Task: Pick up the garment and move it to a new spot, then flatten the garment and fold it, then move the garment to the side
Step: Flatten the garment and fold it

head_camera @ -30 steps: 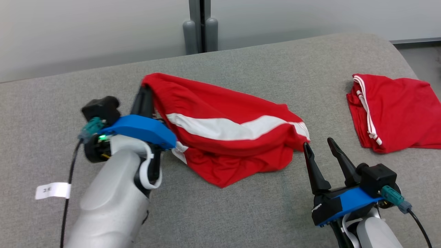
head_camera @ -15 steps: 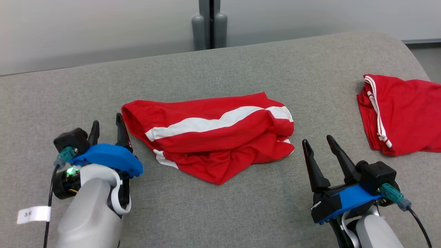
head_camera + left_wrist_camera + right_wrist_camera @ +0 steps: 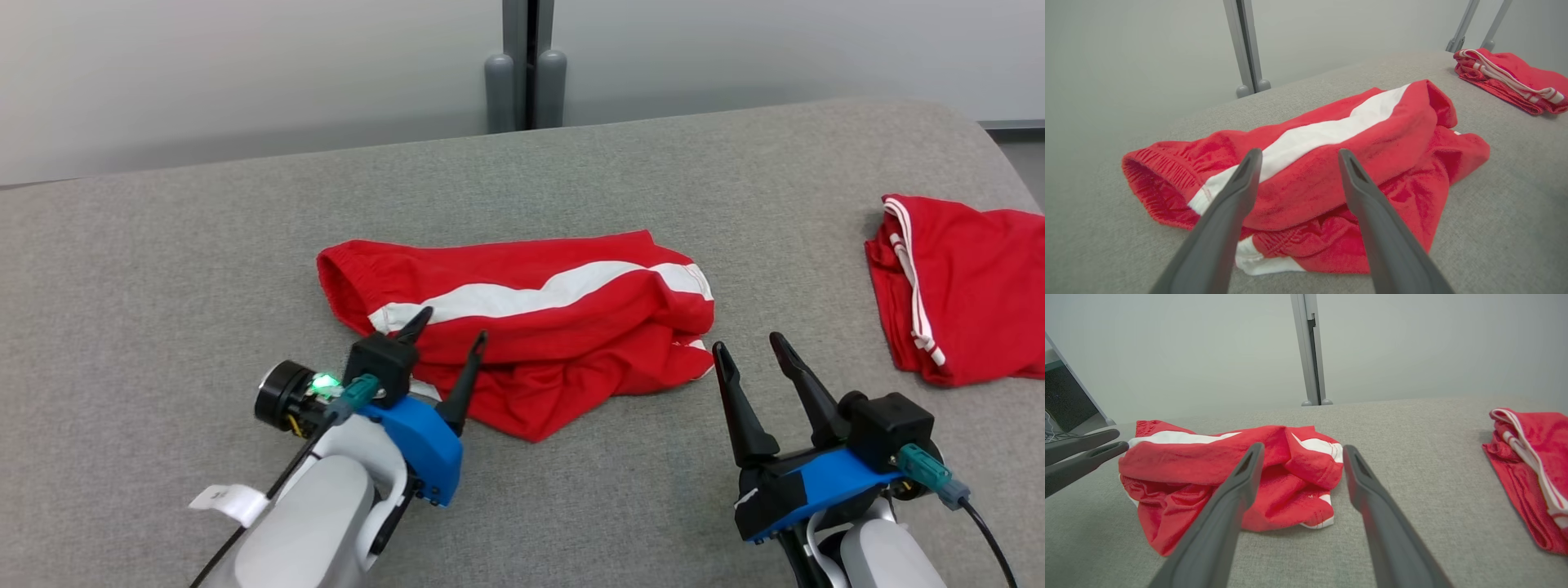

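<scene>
On the grey table, the red garment lies rumpled at mid-frame, apparently set down at its spot; flattening, folding and moving aside look undone. The left gripper, lower left, and right gripper, lower right, both gape wide, holding nothing.

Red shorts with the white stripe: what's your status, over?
Left gripper open, right gripper open, both empty. Red white-striped cloth shorts lie rumpled on grey fabric table, unheld. Other red garment well apart, right side.
</scene>
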You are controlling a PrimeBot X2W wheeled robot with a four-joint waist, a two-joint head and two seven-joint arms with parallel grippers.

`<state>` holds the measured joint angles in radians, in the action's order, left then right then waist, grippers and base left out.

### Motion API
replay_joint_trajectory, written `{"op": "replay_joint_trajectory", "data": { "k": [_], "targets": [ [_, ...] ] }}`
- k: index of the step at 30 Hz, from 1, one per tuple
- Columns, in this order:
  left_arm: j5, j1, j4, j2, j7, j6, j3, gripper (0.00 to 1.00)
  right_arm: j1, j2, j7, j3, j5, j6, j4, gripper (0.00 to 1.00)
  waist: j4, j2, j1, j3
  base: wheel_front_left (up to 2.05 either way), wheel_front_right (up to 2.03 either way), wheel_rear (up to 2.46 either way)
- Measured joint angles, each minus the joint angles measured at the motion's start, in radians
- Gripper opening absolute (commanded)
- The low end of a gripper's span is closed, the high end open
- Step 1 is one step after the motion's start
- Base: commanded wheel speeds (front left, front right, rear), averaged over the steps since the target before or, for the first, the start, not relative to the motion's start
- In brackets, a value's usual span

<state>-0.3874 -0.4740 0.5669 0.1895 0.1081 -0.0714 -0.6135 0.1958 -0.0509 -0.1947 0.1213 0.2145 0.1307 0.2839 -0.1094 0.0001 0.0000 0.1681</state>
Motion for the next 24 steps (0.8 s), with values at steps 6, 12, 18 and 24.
{"op": "replay_joint_trajectory", "data": {
  "k": [6, 12, 18, 24],
  "targets": [
    [0.076, -0.049, -0.034, 0.008, -0.103, -0.011, -0.095, 1.0, 0.001, 0.001, -0.005, 0.02, 0.015, 0.0, 0.01, 1.0, -0.036, 0.0, 0.0, 0.008, 0.0, 0.0, 0.0],
    [0.116, -0.111, -0.018, 0.027, -0.193, -0.024, -0.145, 1.0, 0.003, 0.001, -0.013, 0.028, 0.018, 0.0, 0.019, 1.0, -0.082, 0.0, 0.0, 0.02, 0.0, 0.0, 0.0],
    [0.073, -0.134, 0.022, 0.026, -0.318, -0.037, -0.153, 1.0, 0.008, 0.001, -0.023, 0.038, 0.022, 0.0, 0.023, 1.0, -0.111, 0.0, 0.0001, 0.039, 0.0, 0.0, 0.0],
    [0.022, -0.16, 0.046, 0.015, -0.332, -0.01, -0.102, 0.0, 0.023, 0.001, -0.032, 0.047, 0.025, 0.0, 0.022, 1.0, -0.123, 0.0, 0.0, 0.065, 0.0, 0.0, 0.0]
  ]
}}
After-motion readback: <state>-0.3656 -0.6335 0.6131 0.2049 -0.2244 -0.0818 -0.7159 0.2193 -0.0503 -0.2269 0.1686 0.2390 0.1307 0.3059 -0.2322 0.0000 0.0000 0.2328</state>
